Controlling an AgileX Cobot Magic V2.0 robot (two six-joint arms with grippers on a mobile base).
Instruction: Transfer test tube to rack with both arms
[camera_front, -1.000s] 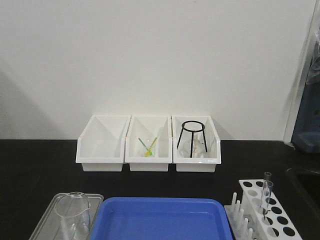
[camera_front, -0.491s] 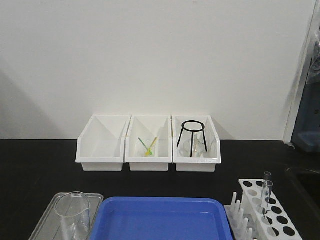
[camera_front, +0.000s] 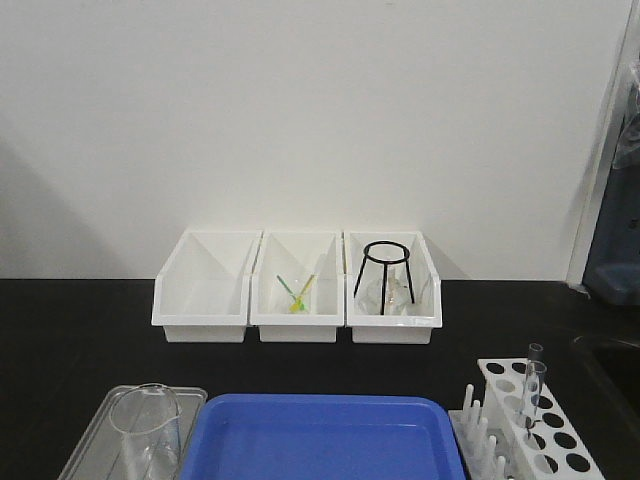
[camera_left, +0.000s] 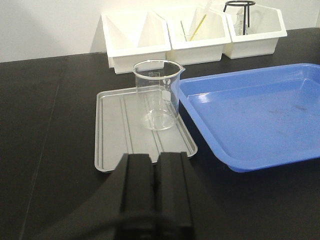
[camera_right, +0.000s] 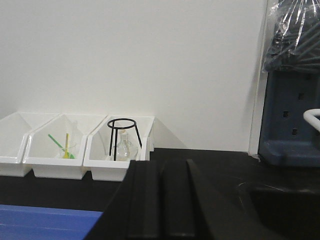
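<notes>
Two slim clear test tubes (camera_front: 533, 392) stand upright in the white rack (camera_front: 560, 440) at the front right of the black bench, next to its row of white pegs (camera_front: 478, 425). No arm shows in the front view. In the left wrist view my left gripper (camera_left: 155, 161) is shut and empty, low over the bench just before the grey tray (camera_left: 112, 130). In the right wrist view my right gripper (camera_right: 161, 165) is shut and empty, facing the white bins. The rack and tubes are out of both wrist views.
A wide clear beaker (camera_front: 147, 425) stands on the grey tray (camera_front: 95, 455). A blue tray (camera_front: 320, 440) lies front centre. Three white bins (camera_front: 205, 290) stand at the back; one holds a black wire stand (camera_front: 384, 270). A sink edge (camera_front: 610, 360) lies far right.
</notes>
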